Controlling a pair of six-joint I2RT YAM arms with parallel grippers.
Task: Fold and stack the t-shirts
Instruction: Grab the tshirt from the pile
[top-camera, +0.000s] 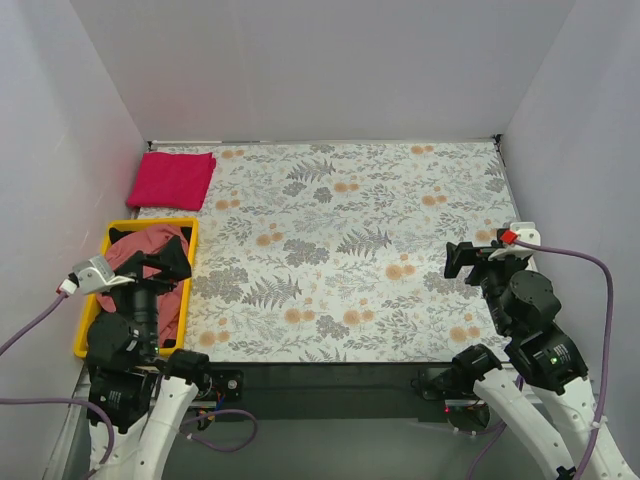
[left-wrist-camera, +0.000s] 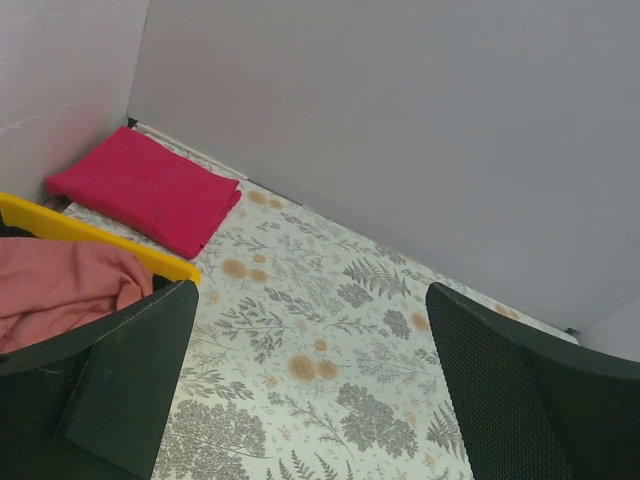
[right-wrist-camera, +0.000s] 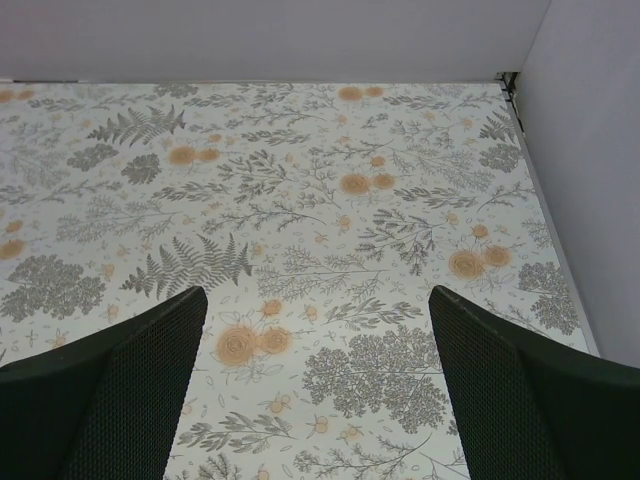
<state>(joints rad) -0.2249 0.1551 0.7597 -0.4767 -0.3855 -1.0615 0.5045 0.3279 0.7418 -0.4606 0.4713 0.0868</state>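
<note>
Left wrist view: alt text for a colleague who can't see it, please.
A folded magenta t-shirt lies on the floral tablecloth in the far left corner. Nearer, a salmon t-shirt sits crumpled in the yellow bin, and the left pincer hangs open over bare cloth.

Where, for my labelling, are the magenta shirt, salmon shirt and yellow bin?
magenta shirt (top-camera: 172, 180), top external view, middle of folded cloth.
salmon shirt (left-wrist-camera: 60, 290), left wrist view, bunched upper surface.
yellow bin (top-camera: 150, 222), top external view, far rim.
</note>
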